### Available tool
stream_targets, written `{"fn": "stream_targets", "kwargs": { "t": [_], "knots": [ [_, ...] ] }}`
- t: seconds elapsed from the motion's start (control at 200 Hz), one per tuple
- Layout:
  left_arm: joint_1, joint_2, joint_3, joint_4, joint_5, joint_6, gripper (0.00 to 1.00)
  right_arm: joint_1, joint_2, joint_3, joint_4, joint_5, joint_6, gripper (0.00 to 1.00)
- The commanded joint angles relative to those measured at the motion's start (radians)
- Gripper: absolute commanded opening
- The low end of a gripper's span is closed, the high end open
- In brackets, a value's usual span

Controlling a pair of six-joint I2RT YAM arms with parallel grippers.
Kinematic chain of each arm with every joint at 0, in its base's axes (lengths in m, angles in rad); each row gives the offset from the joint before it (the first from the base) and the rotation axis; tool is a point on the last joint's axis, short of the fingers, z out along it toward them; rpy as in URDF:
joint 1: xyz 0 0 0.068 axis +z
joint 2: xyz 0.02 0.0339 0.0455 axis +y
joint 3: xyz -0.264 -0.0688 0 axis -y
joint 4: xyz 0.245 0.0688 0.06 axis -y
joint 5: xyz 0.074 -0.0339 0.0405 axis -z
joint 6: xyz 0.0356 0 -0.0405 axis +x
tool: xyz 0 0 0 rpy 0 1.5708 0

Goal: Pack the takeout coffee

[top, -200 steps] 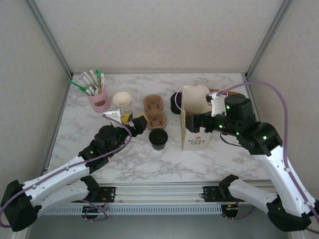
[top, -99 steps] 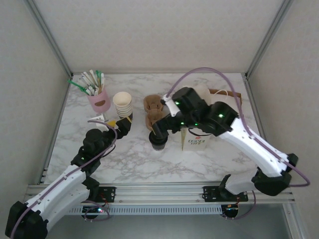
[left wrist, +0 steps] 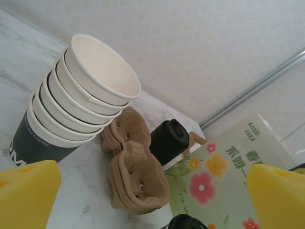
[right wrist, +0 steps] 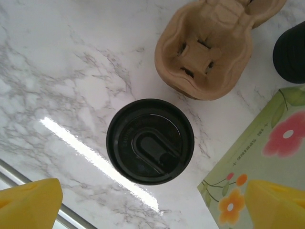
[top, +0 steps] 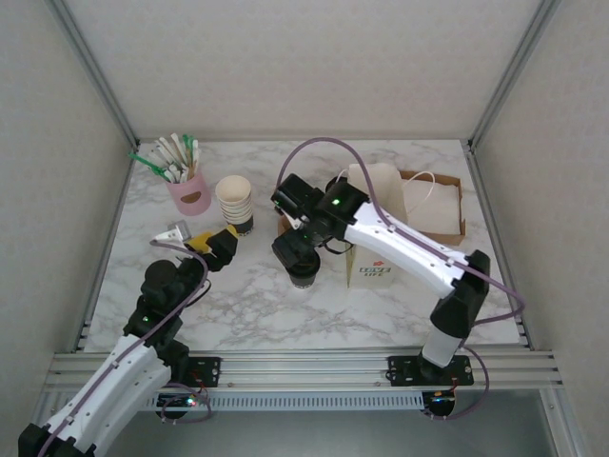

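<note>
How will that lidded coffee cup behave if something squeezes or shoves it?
The cup looks like thin paper, so a hard squeeze probably dents it. Its lid looks glossy, likely slippery. Standing free on the table, it might tip if shoved high.

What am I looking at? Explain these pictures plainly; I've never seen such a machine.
Two robot arms are bolted to the near edge of a marble table. One picture looks down from above and behind them; the other two come from a small camera on each wrist, with yellow finger pads at the lower corners. On the table stand a pink holder of sticks, a stack of open paper cups, a brown cardboard cup carrier, a stack of black lids, a flowered paper bag and one lidded coffee cup. The right claw hovers open directly above that lidded cup; the left claw, open too, sits off to the left, facing the cup stack. Neither holds anything.
</note>
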Motion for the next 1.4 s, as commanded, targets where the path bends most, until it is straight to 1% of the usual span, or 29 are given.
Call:
{"fn": "stream_targets", "kwargs": {
  "t": [0.0,0.06,0.14,0.245,0.496,0.846,1.081,1.397],
  "knots": [
    [0.010,-0.039,-0.022,-0.022,-0.009,0.019,1.00,0.010,0.050,0.037,-0.060,-0.007,-0.025,0.98],
    [0.012,-0.055,-0.024,-0.025,-0.010,0.025,1.00,0.002,0.078,0.047,-0.073,-0.040,-0.024,0.95],
    [0.011,-0.066,-0.024,-0.029,-0.013,0.032,1.00,-0.008,0.109,0.056,-0.086,-0.054,-0.012,0.91],
    [0.012,-0.068,-0.024,-0.030,-0.013,0.038,1.00,-0.012,0.149,0.071,-0.107,-0.054,-0.007,0.89],
    [0.012,-0.067,-0.027,-0.025,-0.013,0.039,1.00,-0.014,0.219,0.086,-0.136,-0.025,0.006,0.89],
    [0.011,-0.066,-0.028,-0.019,-0.009,0.039,1.00,-0.033,0.237,0.065,-0.117,-0.079,0.020,0.89],
    [0.011,-0.063,-0.029,-0.016,-0.003,0.039,1.00,-0.041,0.241,0.042,-0.105,-0.094,0.025,0.87],
    [0.011,-0.063,-0.027,-0.016,-0.003,0.039,1.00,-0.045,0.259,0.043,-0.105,-0.094,0.028,0.87]
  ]
}}
